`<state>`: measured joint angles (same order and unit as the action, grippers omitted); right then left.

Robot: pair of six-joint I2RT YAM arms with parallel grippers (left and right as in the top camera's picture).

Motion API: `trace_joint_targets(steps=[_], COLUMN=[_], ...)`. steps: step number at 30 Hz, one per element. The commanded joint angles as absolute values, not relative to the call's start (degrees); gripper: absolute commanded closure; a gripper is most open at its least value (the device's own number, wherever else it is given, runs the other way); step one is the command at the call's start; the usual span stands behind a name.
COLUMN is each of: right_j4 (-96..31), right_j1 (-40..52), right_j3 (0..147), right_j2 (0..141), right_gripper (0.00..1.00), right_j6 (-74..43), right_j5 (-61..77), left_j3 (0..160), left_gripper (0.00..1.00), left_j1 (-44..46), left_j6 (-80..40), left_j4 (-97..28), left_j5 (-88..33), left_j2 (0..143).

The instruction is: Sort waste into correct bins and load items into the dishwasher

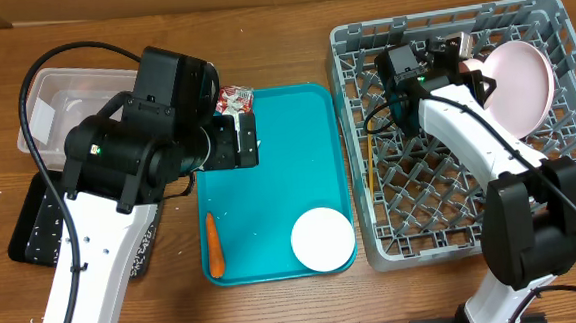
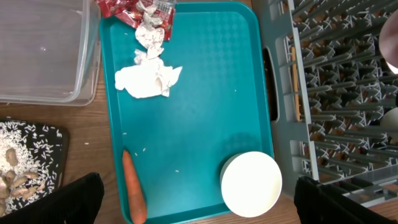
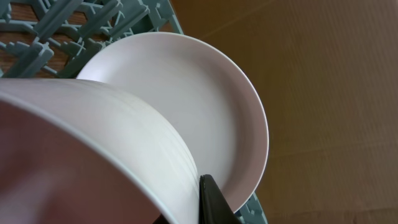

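Right gripper is seen clamped on the rim of a small white bowl; one dark finger is pressed against the rim and the other is hidden behind it. The bowl is held over the far right part of the grey dish rack, just left of the large white plate, which is stood on edge, tilted, in the rack's far right corner. Contact between bowl and plate cannot be told. Left gripper is spread fully open with nothing held, hung above the teal tray. On the tray, directly ahead of the gripper, the crumpled white napkin is found, touching the red-and-white wrapper at the tray's far left corner. A second bowl is sat upside down near the right finger and the carrot is laid near the left one. Left of the tray, the clear tub is placed, with the black tray holding grain scraps beside it.
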<state>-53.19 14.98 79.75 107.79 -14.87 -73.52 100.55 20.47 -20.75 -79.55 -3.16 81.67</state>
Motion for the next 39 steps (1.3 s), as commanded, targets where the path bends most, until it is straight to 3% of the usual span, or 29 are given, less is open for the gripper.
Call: trace_joint_targets(steps=[1,14,16,18,20,22,24,27,29,35,37,39], right_j4=[-53.1,-53.5,-54.6,-55.9,-56.8,-57.4,-57.3,-57.4,-57.8,-63.7,-66.7,-68.8], right_j1=[14.8,17.8,19.5,21.3,22.7,23.9,24.4,24.3,24.3,24.3,24.3,24.3], right_j3=[79.5,77.8,77.9,78.0,78.1,78.1,78.1,79.2,79.9,80.2,80.2,80.2], right_j2=[108.2,109.5,109.4,109.4,109.3,109.2,108.9,108.2,107.4,106.0,106.0,106.0], right_gripper=[0.96,0.94,0.81,0.56,0.46,0.5,0.67,0.72,0.82,0.85,0.72,0.68], right_j6=[-15.0,-15.2,-15.2,-15.2,-15.2,-15.1,-15.0,-15.0,-14.9,-19.9,-23.9,-24.8], right_j5=[-72.2,-66.3,-66.3,-66.3,-66.3,-66.4,-67.2,-66.9,-66.3,-61.8,-61.5,-60.1], left_j3=[101.4,101.4,101.4,101.4,101.4,101.4,101.4,101.4,101.4,101.4,101.4,101.4], left_gripper=[0.0,0.0,0.0,0.0,0.0,0.0,0.0,0.0,0.0,0.0,0.0,0.0], left_j1=[20.2,20.2,20.2,20.2,20.2,20.2,20.2,20.2,20.2,20.2,20.2,20.2], left_j6=[-19.7,-19.7,-19.7,-19.6,-19.6,-19.6,-19.6,-19.6,-19.2,-19.2,-19.2,-19.2], left_j4=[-78.6,-78.0,-78.0,-78.0,-78.0,-78.0,-78.0,-78.0,-78.0,-77.8,-78.0,-78.1], left_j5=[-2.4,-2.4,-2.4,-2.4,-2.4,-2.4,-2.3,-2.3,-2.3,-2.3,-2.3,-2.3], left_j2=[81.8,81.8,81.8,81.8,81.8,81.8,81.8,81.8,81.8,81.8,81.9,82.1])
